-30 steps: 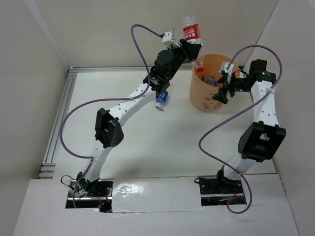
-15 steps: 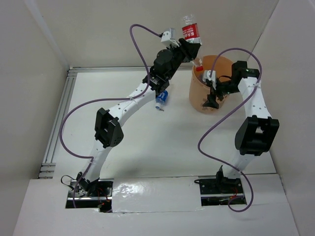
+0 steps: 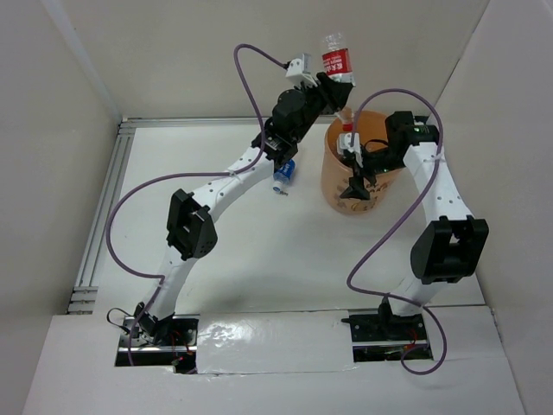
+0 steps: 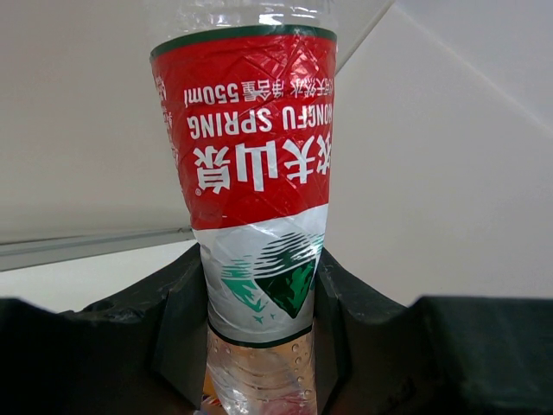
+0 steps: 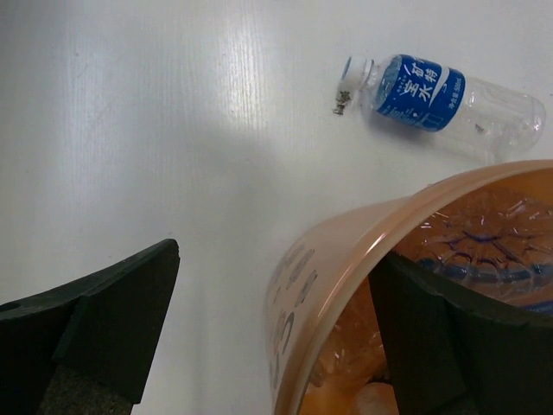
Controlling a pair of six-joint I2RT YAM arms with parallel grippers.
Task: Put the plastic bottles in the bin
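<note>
My left gripper (image 3: 333,86) is shut on a clear bottle with a red-and-white label (image 3: 337,60), held high over the far left rim of the orange bin (image 3: 335,181). In the left wrist view the bottle (image 4: 259,156) stands between my fingers (image 4: 177,320). My right gripper (image 3: 355,173) is open and straddles the bin's wall, with one finger inside and one outside; the right wrist view shows the rim (image 5: 346,251) between the jaws of that gripper (image 5: 275,277). A blue-labelled bottle (image 3: 284,172) lies on the table left of the bin and also shows in the right wrist view (image 5: 436,95). Clear bottles (image 5: 484,238) lie inside the bin.
White walls enclose the table on the left, back and right. A metal rail (image 3: 104,207) runs along the left edge. Purple cables loop above both arms.
My right gripper has moved left from the bin's right side to its near left wall, and the bin has shifted slightly left. My left gripper has barely moved with its bottle.
</note>
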